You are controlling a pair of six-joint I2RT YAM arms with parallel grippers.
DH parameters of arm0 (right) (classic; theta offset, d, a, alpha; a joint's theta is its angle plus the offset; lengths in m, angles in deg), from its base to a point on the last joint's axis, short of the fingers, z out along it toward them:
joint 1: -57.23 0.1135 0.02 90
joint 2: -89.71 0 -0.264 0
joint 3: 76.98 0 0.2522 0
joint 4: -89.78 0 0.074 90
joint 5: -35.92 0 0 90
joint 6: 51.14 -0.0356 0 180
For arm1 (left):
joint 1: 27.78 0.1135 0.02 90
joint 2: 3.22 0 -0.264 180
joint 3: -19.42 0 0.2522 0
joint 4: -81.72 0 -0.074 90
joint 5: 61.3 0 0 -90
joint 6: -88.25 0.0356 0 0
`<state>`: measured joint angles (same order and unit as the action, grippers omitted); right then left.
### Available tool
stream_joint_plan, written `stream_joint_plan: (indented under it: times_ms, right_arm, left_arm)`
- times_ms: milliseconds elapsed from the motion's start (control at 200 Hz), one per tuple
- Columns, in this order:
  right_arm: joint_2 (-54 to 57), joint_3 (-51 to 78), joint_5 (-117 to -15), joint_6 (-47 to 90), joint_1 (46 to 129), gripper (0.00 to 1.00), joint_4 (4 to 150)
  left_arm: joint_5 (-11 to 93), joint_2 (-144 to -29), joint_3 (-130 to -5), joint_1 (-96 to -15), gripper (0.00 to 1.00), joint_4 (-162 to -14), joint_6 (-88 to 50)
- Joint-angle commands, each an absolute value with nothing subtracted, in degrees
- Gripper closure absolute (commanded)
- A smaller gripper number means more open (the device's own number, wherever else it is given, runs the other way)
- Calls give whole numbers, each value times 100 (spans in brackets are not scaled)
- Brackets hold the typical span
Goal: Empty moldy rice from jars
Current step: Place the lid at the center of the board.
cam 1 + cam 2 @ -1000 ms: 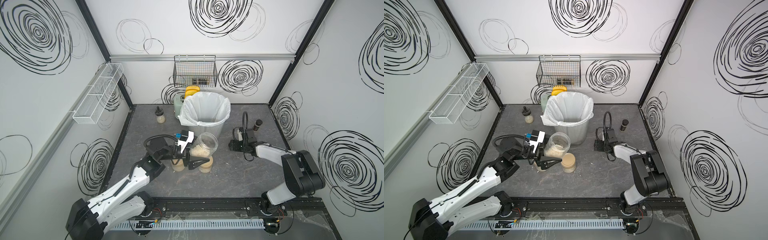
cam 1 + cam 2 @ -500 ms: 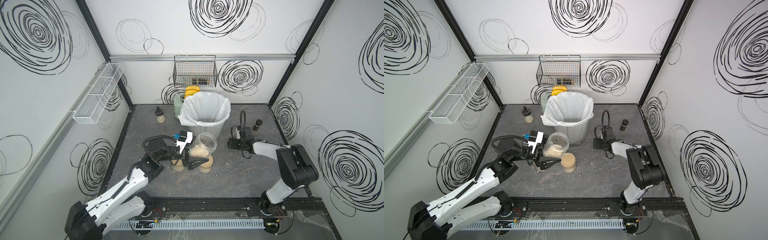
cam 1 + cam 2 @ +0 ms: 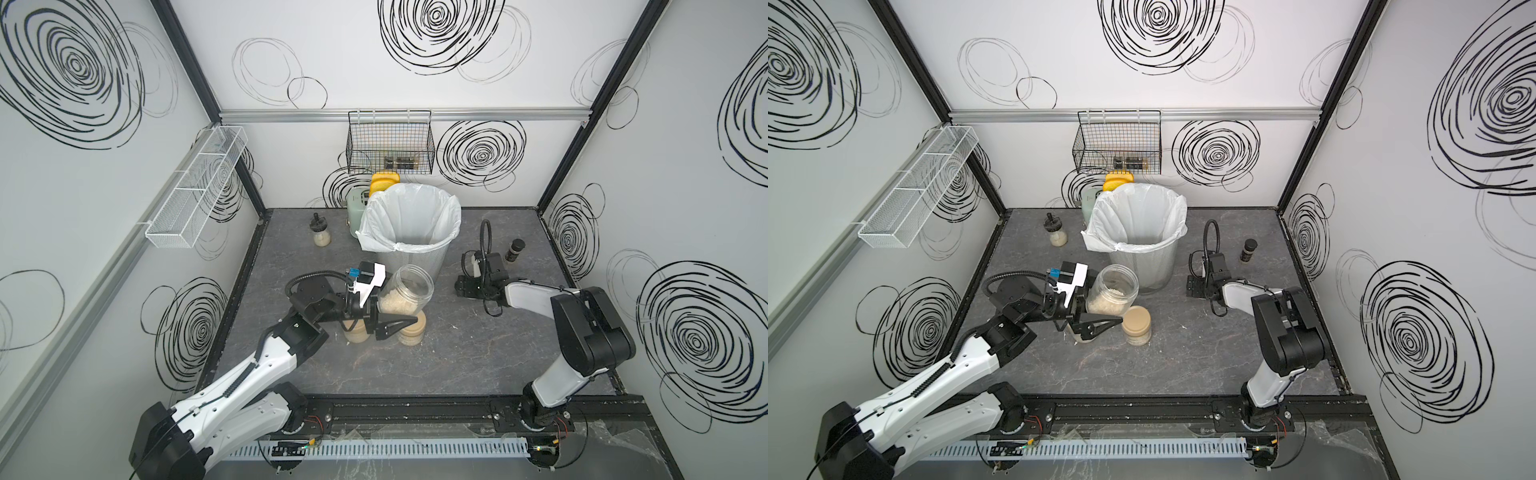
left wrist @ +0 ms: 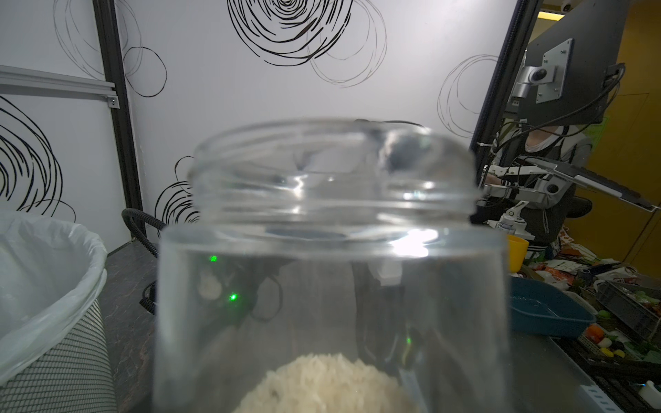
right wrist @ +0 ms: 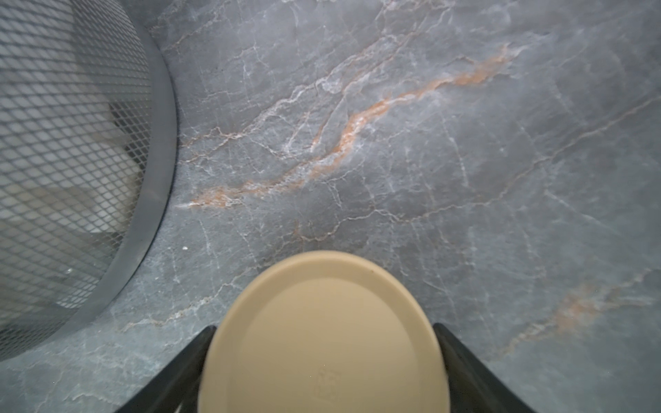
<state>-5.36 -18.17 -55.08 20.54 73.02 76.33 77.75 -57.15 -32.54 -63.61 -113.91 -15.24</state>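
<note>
Both top views show the left gripper (image 3: 392, 312) clamped on an open jar (image 3: 406, 286), tilted, moldy rice (image 3: 395, 304) inside, above two lidded jars (image 3: 412, 331) at the table's (image 3: 457, 361) middle by the mesh bin (image 3: 432, 258). The right gripper (image 5: 323, 330) pinches a tan lid (image 5: 314, 357) beside the bin.

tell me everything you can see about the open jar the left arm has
The open jar is clear, glass or plastic, wide-mouthed, with a ridged neck and no cover. The left gripper clamps its body and holds it off the table, tilted, mouth up toward the bin but apart from it. Pale rice heaps in its lower end.
</note>
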Motion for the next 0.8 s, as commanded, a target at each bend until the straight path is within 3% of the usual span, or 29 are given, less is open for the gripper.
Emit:
stream_joint_plan:
  times_ms: [0, 280, 795]
  right_arm:
    - [-588, -1682, -5610, 1937, 7272, 16, 7423]
    - [-482, -1570, -5829, 1909, 7252, 7, 7373]
    - [-85, -1370, -5979, 1950, 7150, 0, 7111]
  left_arm:
    - [7704, -5590, -3292, -6330, 52, -11863, -1451]
    - [7695, -5583, -3275, -6329, 52, -11863, -1450]
    - [7688, -5615, -3323, -6329, 52, -11863, -1405]
